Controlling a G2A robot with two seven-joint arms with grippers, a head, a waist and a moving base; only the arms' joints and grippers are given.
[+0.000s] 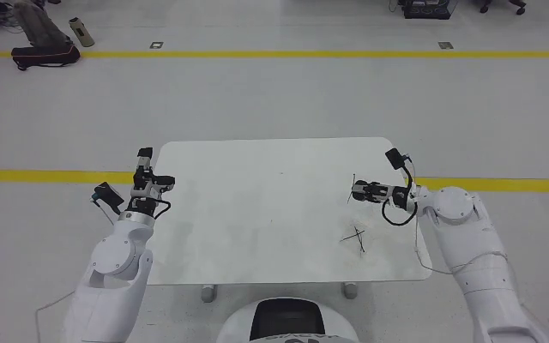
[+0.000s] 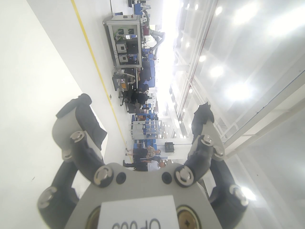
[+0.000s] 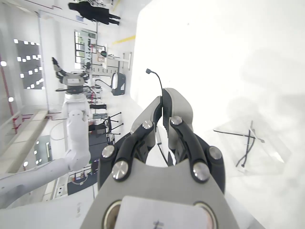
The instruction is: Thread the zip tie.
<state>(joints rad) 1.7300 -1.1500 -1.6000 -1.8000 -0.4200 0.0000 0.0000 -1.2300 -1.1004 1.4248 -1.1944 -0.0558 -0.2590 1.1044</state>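
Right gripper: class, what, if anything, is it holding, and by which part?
The right gripper is shut on a black zip tie, pinching it along the strap, with the head end sticking out beyond the grip.

The zip tie [image 3: 159,79] vanishes between the pressed-together fingers of the right gripper [image 3: 162,100], so its gripped stretch is hidden. Below them a thin length shows through the linkage gap, then passes behind the gripper's body. From the top view it is a hair-thin line [image 1: 352,189], too small to tell head from tail. The loose zip ties [image 3: 247,141] lie crossed at a clear film [image 3: 269,153]; whether on it or inside it, and how many, cannot be told
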